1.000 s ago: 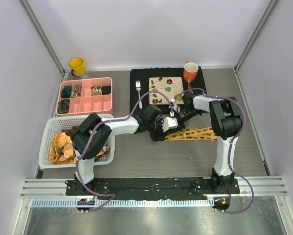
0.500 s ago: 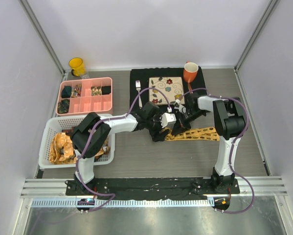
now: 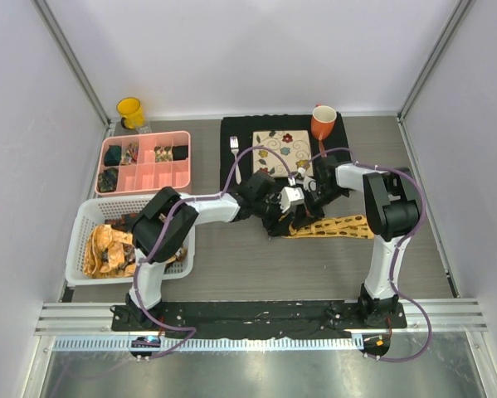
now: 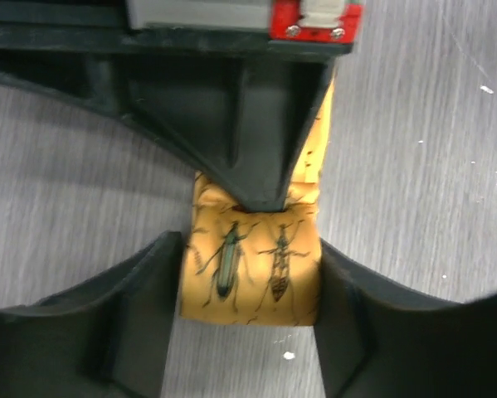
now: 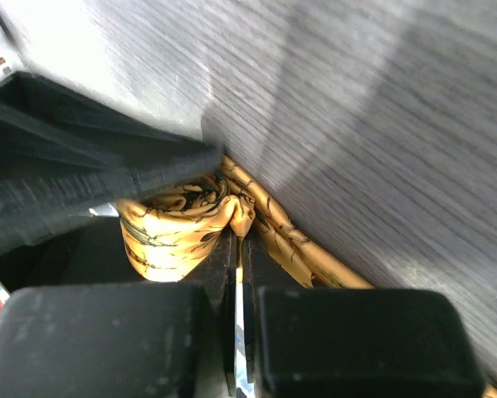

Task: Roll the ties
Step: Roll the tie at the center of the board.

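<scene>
A mustard-yellow tie (image 3: 335, 225) printed with insects lies across the table's middle, its left end wound into a small roll (image 4: 250, 274). My left gripper (image 4: 250, 269) has a finger (image 4: 140, 319) against each side of the roll. My right gripper (image 5: 240, 236) is shut, pinching a fold of the tie (image 5: 182, 232) at the roll; its finger (image 4: 260, 157) comes down onto the roll in the left wrist view. In the top view the left gripper (image 3: 280, 214) and the right gripper (image 3: 301, 206) meet at the tie's left end. More ties (image 3: 107, 249) lie crumpled in a basket.
A white basket (image 3: 90, 211) stands at the left, a pink compartment tray (image 3: 146, 177) behind it. At the back are a yellow mug (image 3: 130, 110), a black mat (image 3: 231, 133) with a patterned tile (image 3: 281, 152), a fork (image 3: 236, 157) and an orange mug (image 3: 324, 122).
Both grippers have shifted a little to the right along the tie while staying together at its left end. The flat stretch of tie looks slightly shorter.
</scene>
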Controlling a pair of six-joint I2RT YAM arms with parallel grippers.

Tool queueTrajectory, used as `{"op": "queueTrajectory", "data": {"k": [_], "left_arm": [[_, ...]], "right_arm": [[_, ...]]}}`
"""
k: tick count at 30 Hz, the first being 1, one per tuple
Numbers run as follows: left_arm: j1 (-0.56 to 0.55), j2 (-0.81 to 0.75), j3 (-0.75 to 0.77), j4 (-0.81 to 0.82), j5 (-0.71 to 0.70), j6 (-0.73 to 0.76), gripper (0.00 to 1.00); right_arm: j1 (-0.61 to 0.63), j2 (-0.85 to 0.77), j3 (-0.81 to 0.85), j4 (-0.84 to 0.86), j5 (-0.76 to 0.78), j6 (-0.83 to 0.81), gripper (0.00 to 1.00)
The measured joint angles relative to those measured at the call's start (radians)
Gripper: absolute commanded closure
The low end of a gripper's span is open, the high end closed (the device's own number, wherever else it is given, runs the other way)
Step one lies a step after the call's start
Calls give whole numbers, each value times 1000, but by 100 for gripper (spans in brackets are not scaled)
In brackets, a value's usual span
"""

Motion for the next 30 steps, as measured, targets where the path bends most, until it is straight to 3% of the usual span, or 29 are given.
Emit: {"op": "queueTrajectory", "data": {"k": [4,6,10,17,22,26,29,30], "left_arm": [[-5,-5,-9,-4,3,38,65],[-5,-24,-37,11,-9,83,69],[2,-73,-100,23,-42,142,71],[-4,-89,-114,11,-61,187,68],[-5,-89,-112,6,-61,203,59],[-9,-89,-105,-7,-61,226,59],[-11,-89,-100,-18,-63,246,58],[-12,-89,-99,-21,-63,251,57]], "right_arm": [[8,3,24,-10,19,5,98],[14,11,47,-18,24,5,91],[35,34,113,-43,33,-13,66],[-8,26,156,-92,-21,-42,47],[-8,-10,127,-117,-126,-15,48],[20,-13,100,-103,-162,20,57],[34,-11,80,-87,-146,42,72],[37,-8,80,-83,-135,46,92]]}}
